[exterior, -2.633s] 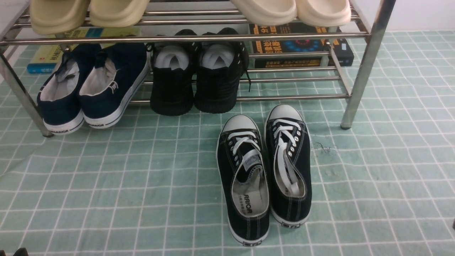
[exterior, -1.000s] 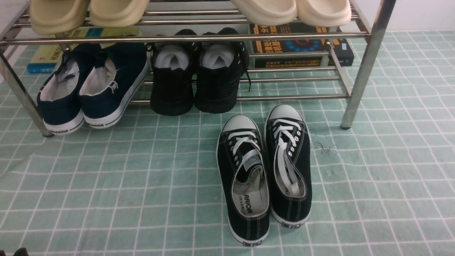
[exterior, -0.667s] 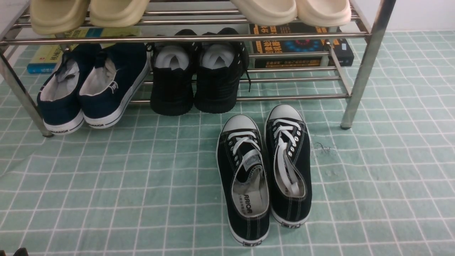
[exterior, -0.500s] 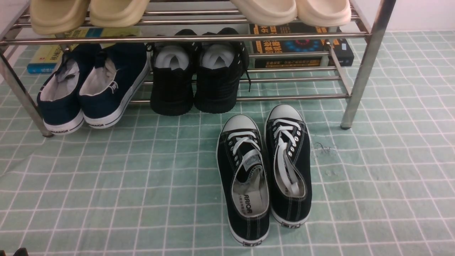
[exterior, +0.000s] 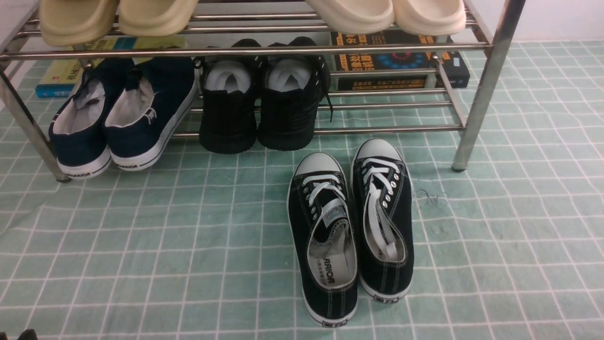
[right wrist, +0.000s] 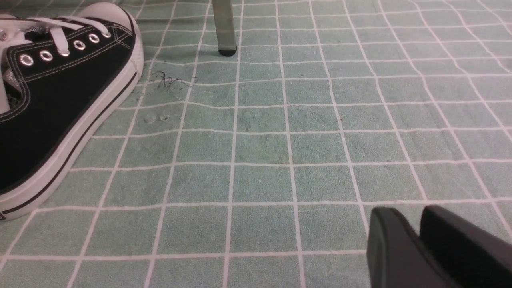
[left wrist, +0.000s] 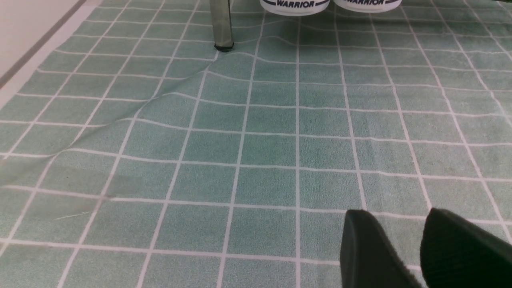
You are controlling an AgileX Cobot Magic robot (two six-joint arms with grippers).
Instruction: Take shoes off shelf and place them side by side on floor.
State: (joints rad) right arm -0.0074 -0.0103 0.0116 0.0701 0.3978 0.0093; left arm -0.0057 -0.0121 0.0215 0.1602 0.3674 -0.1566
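The two black canvas shoes lie side by side on the green gridded floor (exterior: 141, 245), toes toward the chrome shelf (exterior: 486, 85). The left shoe (exterior: 325, 236) sits slightly nearer than the right shoe (exterior: 384, 217), and their sides touch. The right wrist view shows the right shoe (right wrist: 60, 100) from its outer side. My right gripper (right wrist: 406, 210) hovers low over bare floor well away from it, fingers slightly open and holding nothing. My left gripper (left wrist: 394, 214) is over bare floor too, with a narrow gap between its fingers and nothing in it. The front view shows only the left gripper's fingertips, in the bottom left corner.
Navy slip-ons (exterior: 118, 113) and all-black shoes stuffed with paper (exterior: 259, 104) stand on the lower tier, with books (exterior: 401, 61) behind. Cream slippers (exterior: 387, 14) rest on the top tier. A shelf leg (left wrist: 222, 24) stands by a wrinkle in the floor sheet (left wrist: 160, 100).
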